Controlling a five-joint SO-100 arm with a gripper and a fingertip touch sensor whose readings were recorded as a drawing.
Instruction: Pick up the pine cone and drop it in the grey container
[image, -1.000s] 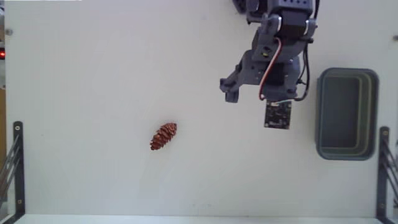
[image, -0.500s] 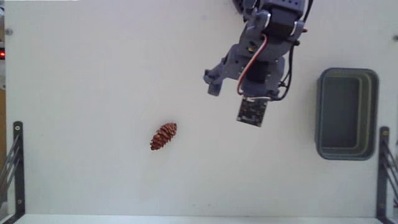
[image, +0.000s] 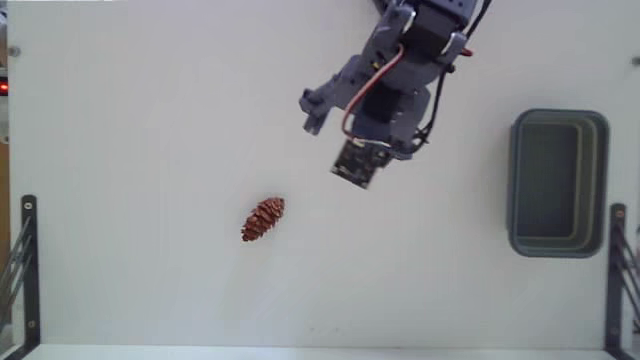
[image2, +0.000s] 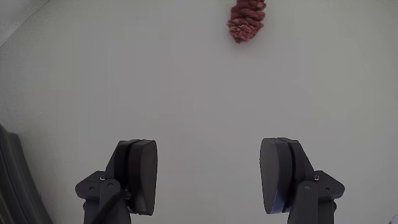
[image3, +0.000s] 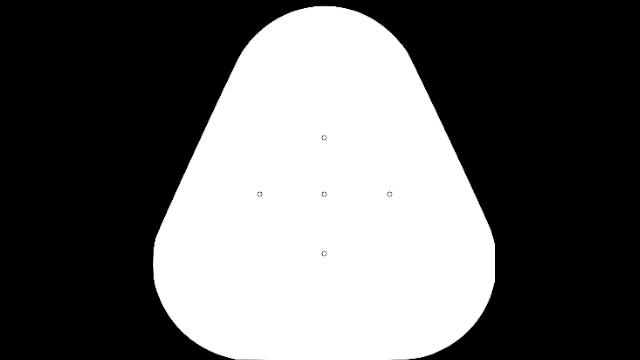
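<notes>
Pincer (image2: 208, 177) gapes wide and empty over bare white table (image: 140, 120). Ahead, the pine cone (image: 263, 219) lies in open room, well apart from the grey container (image: 558, 182) at the fixed view's right edge. Since a second ago the arm has swung leftward, away from the container.

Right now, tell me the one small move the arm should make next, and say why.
Probably carry the open gripper forward toward the pine cone. In the wrist view the jaws stand wide apart with nothing between them, and the cone lies well ahead at the top edge, slightly right of centre. In the fixed view the cone rests alone on the table, far from the grey container.
</notes>
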